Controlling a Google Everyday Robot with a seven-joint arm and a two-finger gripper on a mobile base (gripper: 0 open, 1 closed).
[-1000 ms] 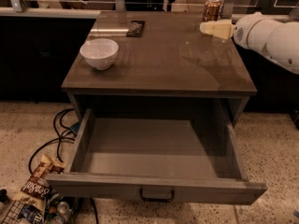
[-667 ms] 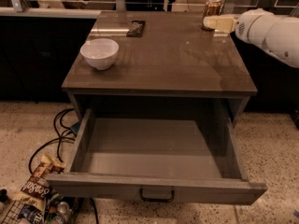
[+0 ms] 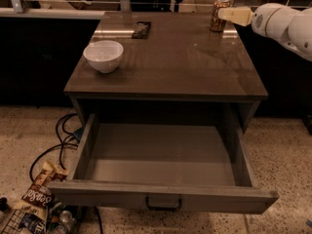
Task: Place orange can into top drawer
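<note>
The brown table (image 3: 195, 67) stands on a speckled floor (image 3: 282, 150). Black cables (image 3: 58, 140) and snack bags (image 3: 36, 199) lie at 7 o'clock. At 6 o'clock the top drawer (image 3: 161, 196) is pulled out. A white bowl (image 3: 103, 56) sits at 10 o'clock. The orange can (image 3: 215, 26) stands upright on the table at 1 o'clock. My gripper (image 3: 228, 15) is at its right side, and I cannot tell if it grips the can.
</note>
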